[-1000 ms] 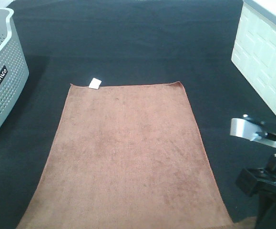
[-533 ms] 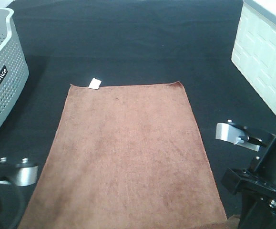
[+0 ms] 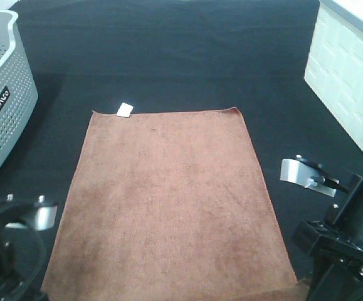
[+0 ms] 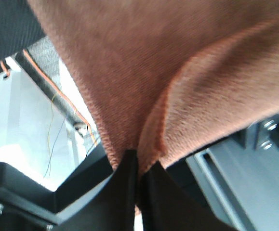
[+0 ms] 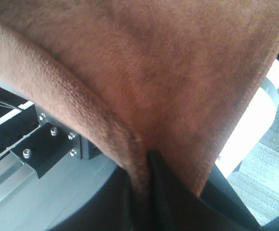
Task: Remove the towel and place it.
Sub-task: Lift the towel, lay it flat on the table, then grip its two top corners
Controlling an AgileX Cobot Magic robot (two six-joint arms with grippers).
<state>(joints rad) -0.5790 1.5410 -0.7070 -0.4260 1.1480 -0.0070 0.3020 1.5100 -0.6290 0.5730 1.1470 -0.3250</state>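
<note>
Beyond the towel (image 3: 168,200), the far middle of the dark counter (image 3: 168,50) lies open for passing. A grey perforated basket (image 3: 2,106) blocks the far left side, and a white panelled box (image 3: 347,69) closes the far right.

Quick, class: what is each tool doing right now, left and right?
Left tool: closed, pinching a fold of the towel.
Right tool: closed, pinching the towel too.
</note>
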